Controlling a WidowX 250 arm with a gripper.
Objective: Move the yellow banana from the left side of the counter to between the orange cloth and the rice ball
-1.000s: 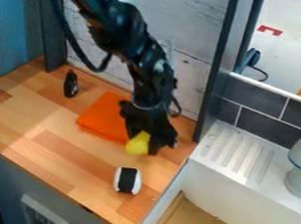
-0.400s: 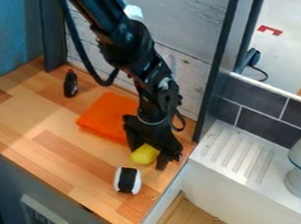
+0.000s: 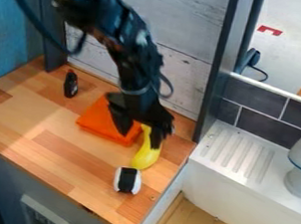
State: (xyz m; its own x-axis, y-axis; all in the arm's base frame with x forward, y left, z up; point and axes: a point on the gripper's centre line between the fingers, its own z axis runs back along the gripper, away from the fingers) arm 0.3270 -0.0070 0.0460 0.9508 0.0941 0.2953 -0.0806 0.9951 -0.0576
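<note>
My claw (image 3: 139,140) is open, its two fingers spread apart over the far end of the banana (image 3: 146,156), and I grasp nothing. I judge the step in hand to be getting clear of the banana without disturbing it. To do that well, I should leave my fingers wide and rise straight up, slowly, until both tips are above it, and only then swing aside. The right finger wants the most care: it crosses in front of the banana's narrow upper part, and I cannot tell whether the two touch. A sideways pull there could roll the banana or drag it askew; a push toward the near side could knock it into its neighbour. The banana lies on the table (image 3: 62,150), its narrow end under my claw and its thick, curved body running out to the near side, slightly right of the middle of my grip. Just past its near end, a little to the left, sits the black-and-white roll (image 3: 127,180), so close that I cannot tell whether they touch. The orange cloth (image 3: 99,121) lies left of the banana, partly behind my left finger. Farther left, toward the far side, the small dark bottle (image 3: 71,84) stands well apart.
</note>
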